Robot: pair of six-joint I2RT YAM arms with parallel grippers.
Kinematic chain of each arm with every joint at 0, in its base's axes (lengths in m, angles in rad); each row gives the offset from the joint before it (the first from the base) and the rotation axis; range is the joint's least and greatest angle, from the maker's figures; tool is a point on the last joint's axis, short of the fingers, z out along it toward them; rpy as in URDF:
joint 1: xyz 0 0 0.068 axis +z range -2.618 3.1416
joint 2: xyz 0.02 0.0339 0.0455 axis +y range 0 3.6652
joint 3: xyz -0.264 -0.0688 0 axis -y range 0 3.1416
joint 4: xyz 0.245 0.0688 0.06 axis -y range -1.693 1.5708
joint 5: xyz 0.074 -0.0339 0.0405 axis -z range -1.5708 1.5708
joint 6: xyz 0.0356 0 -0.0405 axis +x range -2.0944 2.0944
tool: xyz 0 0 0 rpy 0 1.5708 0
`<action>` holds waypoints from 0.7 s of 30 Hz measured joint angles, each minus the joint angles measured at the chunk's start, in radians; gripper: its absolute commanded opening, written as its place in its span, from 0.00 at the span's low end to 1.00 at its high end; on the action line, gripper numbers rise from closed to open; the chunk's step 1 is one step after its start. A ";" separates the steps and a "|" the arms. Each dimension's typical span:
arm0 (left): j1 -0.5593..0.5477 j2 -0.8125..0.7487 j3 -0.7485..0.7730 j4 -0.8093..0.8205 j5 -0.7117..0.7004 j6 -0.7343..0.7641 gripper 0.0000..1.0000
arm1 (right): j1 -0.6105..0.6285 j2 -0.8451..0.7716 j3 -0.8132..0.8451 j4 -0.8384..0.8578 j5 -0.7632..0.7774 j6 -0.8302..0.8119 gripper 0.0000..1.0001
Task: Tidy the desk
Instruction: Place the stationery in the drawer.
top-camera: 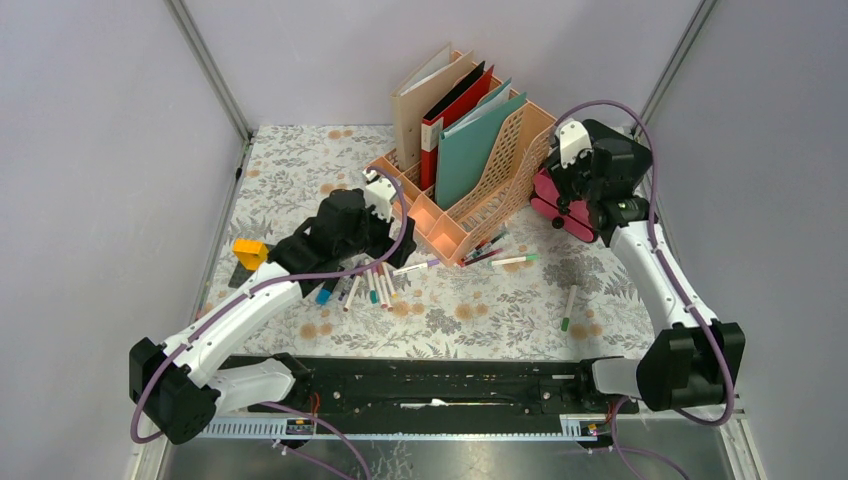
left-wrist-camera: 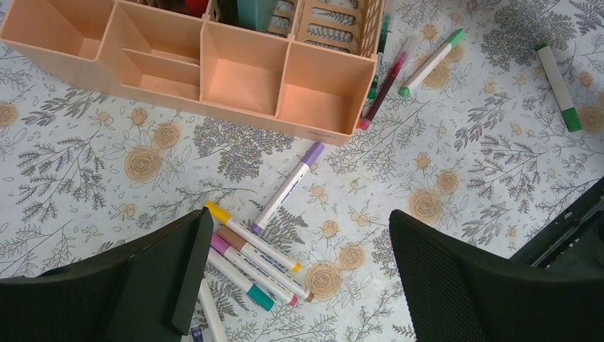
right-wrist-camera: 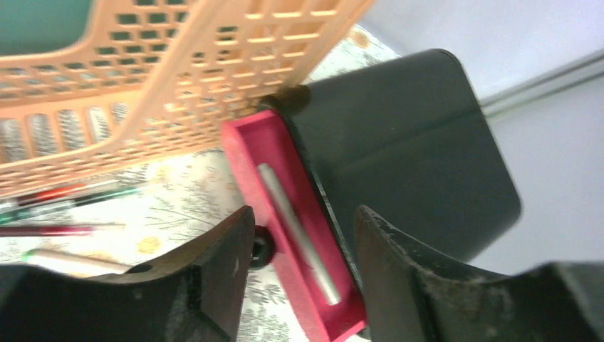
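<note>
Right wrist shows our right gripper with its jaws parted either side of a red case just beside the file rack, not visibly squeezing it. Our left gripper hangs wide open and empty over loose markers. Under everything spreads the desk, and we judge the tidying barely begun: folders stand in the rack, but its front compartments sit bare and the markers lie scattered.
</note>
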 measured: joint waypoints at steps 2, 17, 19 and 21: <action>0.000 0.000 0.000 0.000 -0.005 0.000 0.99 | -0.006 -0.018 0.001 -0.019 -0.063 0.027 0.73; 0.001 -0.060 0.000 0.019 -0.021 -0.106 0.99 | -0.038 -0.242 -0.016 -0.140 -0.621 0.207 1.00; 0.002 -0.079 -0.009 0.029 -0.009 -0.143 0.99 | -0.038 -0.269 -0.053 -0.150 -0.674 0.211 1.00; 0.004 -0.109 -0.047 0.061 0.017 -0.190 0.99 | -0.038 -0.293 -0.112 -0.163 -0.725 0.206 1.00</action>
